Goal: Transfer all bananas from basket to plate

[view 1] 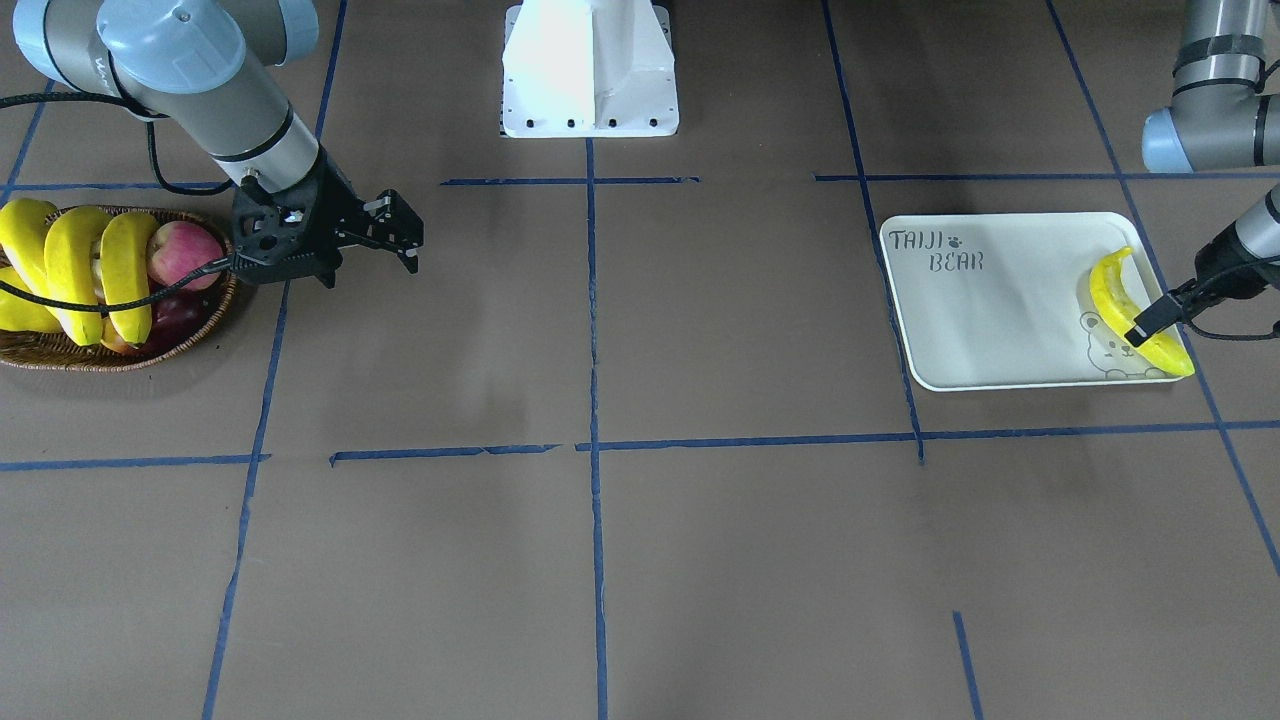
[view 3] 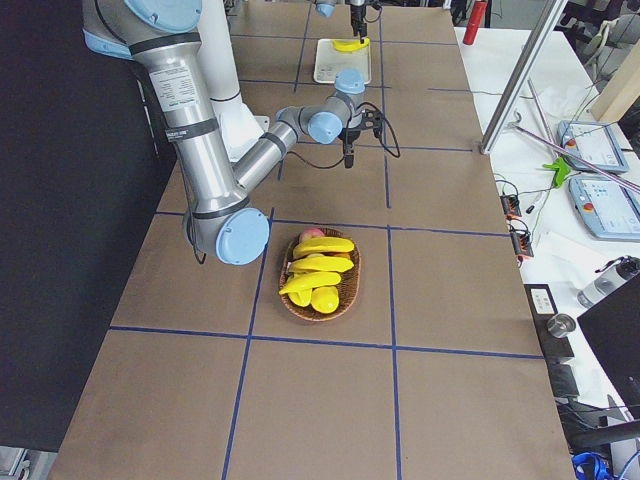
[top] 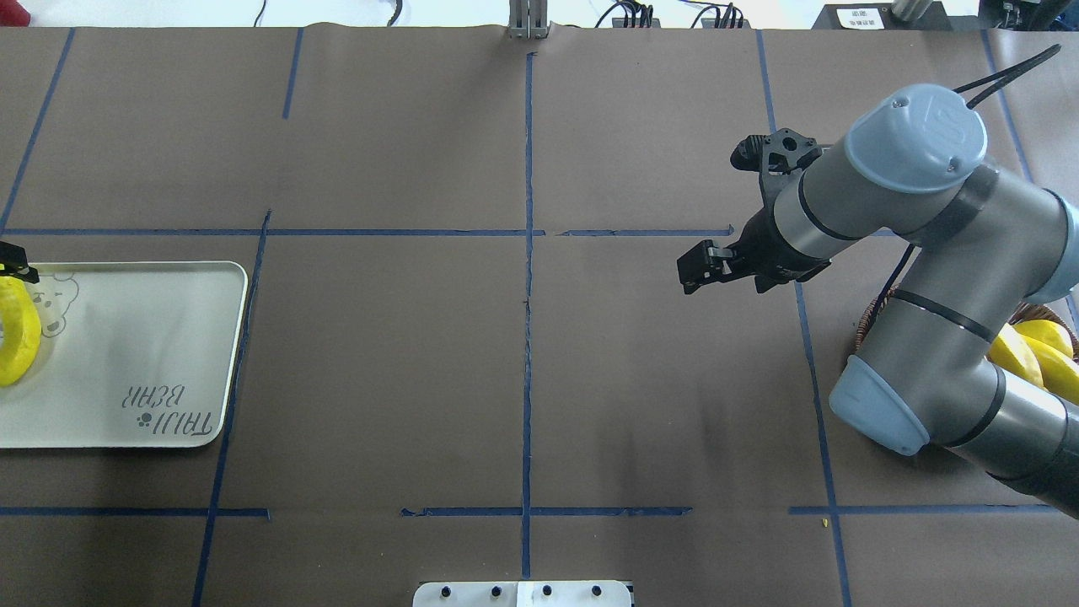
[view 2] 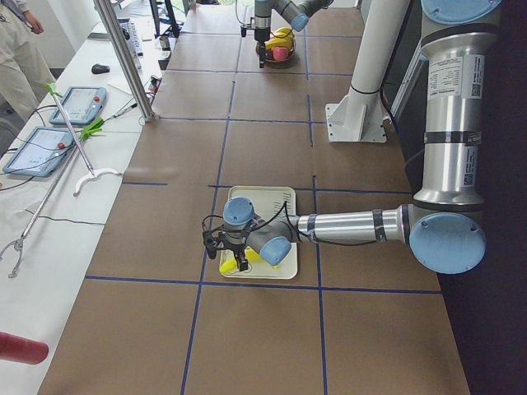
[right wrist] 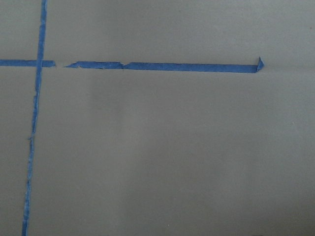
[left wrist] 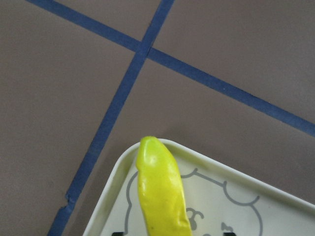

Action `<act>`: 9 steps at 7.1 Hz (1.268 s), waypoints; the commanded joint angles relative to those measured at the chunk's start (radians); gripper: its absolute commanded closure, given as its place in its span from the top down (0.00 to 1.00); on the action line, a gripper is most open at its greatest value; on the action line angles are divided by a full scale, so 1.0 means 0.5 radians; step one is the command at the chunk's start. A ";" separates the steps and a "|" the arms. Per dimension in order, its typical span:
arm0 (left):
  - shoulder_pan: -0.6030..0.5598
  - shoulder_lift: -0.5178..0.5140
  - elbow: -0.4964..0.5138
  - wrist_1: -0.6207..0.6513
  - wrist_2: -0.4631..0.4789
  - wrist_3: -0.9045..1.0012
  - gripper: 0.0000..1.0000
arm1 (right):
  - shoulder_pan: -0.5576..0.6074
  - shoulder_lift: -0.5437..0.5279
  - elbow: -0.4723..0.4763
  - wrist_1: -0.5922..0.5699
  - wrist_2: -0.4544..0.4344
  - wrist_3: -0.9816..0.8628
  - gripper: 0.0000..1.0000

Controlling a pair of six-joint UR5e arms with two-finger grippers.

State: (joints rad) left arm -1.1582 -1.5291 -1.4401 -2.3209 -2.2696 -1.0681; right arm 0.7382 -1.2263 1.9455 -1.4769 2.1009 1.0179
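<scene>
I see a long, curved, bright-yellow banana [top: 18,337] lying at the left end of the off-white rectangular tray [top: 152,337]; the black two-finger right hand [top: 695,270] hangs over the brown tabletop [top: 379,379], mid-right.

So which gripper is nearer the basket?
Right. The right gripper hangs just beside the basket; the left gripper is far across, at the banana on the plate.

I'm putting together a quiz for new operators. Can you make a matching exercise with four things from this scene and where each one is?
Things:
1. lone banana
2. apple
3. right gripper
4. left gripper

Places:
A. in the basket
B. over bare table beside the basket
C. lying on the tray
D. over the tray's corner, right at that banana

Pairs: 1-C, 2-A, 3-B, 4-D
</scene>
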 commanded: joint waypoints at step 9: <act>-0.040 -0.077 -0.301 -0.055 -0.232 -0.223 1.00 | 0.248 -1.394 0.321 0.845 -0.176 -0.540 0.97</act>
State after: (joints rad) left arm -1.1781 -1.5678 -1.5902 -2.3485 -2.3842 -1.1784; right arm 0.8645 -1.8725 2.1044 -1.1342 2.0468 0.6879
